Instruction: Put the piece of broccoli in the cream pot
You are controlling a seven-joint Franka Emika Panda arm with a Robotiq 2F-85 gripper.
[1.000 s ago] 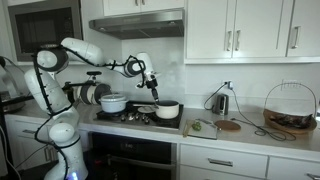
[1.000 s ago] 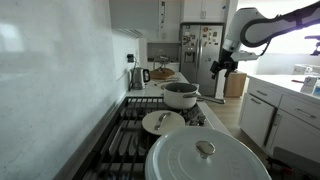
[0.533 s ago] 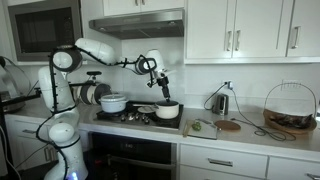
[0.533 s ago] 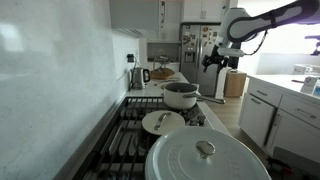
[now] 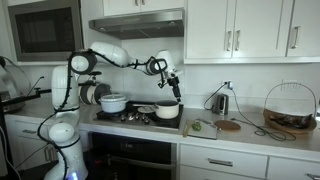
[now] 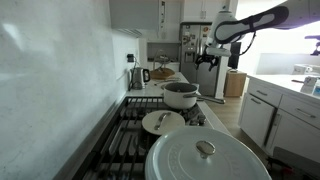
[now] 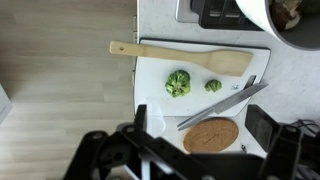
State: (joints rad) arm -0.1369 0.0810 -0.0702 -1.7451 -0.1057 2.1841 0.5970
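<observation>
Green piece of broccoli [image 7: 178, 83]: on the white board [image 7: 160, 102]
Fingers [image 7: 262, 125]: spread wide, holding nothing, above the board

The spatula [image 7: 180, 57] is smooth wood, the piece of broccoli [image 7: 178, 83] rough, lumpy.

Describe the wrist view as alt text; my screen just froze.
A larger broccoli piece and a smaller broccoli piece lie on a white cutting board, between a wooden spatula above and a knife below. The open gripper frames the bottom edge.
</observation>
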